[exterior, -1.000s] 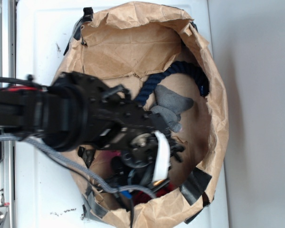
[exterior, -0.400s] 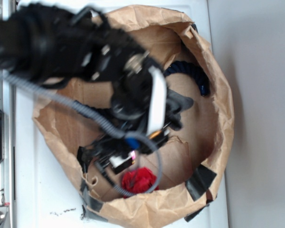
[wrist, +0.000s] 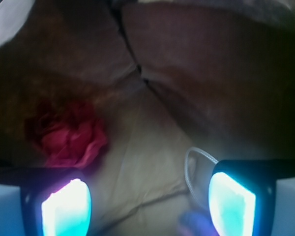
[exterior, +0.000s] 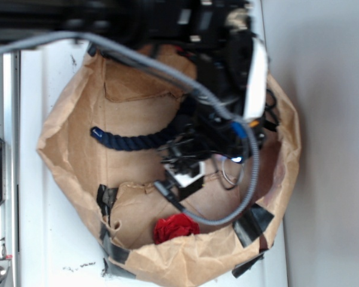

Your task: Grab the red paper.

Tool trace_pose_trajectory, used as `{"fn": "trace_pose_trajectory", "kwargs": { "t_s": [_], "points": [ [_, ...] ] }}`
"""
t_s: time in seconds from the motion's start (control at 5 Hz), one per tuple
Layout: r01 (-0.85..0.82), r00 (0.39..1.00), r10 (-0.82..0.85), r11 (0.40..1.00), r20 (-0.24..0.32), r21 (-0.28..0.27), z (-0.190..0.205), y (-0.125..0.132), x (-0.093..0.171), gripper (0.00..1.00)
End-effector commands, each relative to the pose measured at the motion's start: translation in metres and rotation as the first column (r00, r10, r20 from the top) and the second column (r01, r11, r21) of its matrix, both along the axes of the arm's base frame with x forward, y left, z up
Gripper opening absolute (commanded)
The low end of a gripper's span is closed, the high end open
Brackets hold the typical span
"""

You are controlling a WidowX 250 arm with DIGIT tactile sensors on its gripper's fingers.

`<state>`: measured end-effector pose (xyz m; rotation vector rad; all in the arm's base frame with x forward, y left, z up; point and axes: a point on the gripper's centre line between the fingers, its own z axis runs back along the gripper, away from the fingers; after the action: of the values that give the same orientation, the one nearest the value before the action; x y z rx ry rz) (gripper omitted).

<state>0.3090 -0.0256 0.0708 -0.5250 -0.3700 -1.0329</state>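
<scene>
Swinging up and across the bag, the arm has left the centre, where the red paper was already in view below it a second ago, and now hangs over the upper right; that shift has carried the end effector [wrist: 148,196] away from the paper. Nearest in the wrist view, the two lit fingers [wrist: 66,209] stand well apart with nothing between them, only bare brown bag floor and a loop of grey cable [wrist: 194,169] beside the right one. Just beyond the left finger lies the red paper [wrist: 69,135], crumpled, resting on the bag floor and untouched. Seen from above, the paper [exterior: 176,228] sits near the lower rim of the bag [exterior: 66,161], well apart from the end effector [exterior: 185,173], with a dark blue rope [exterior: 131,139] draped farther up. The grey toy is hidden under the arm, as far as I can tell. My reading: the grab is not made yet, and the open fingers need to come back toward the paper and drop around it.
</scene>
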Motion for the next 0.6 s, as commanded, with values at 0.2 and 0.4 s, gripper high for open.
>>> {"fn": "trace_pose_trajectory", "kwargs": {
  "t_s": [0.2,0.4],
  "points": [
    [0.210,0.974,-0.214,0.976,0.076,0.053,0.018,-0.046,-0.031,1.00],
    [0.261,0.960,-0.269,0.961,0.078,0.093,0.005,-0.068,-0.042,1.00]
  ]
}}
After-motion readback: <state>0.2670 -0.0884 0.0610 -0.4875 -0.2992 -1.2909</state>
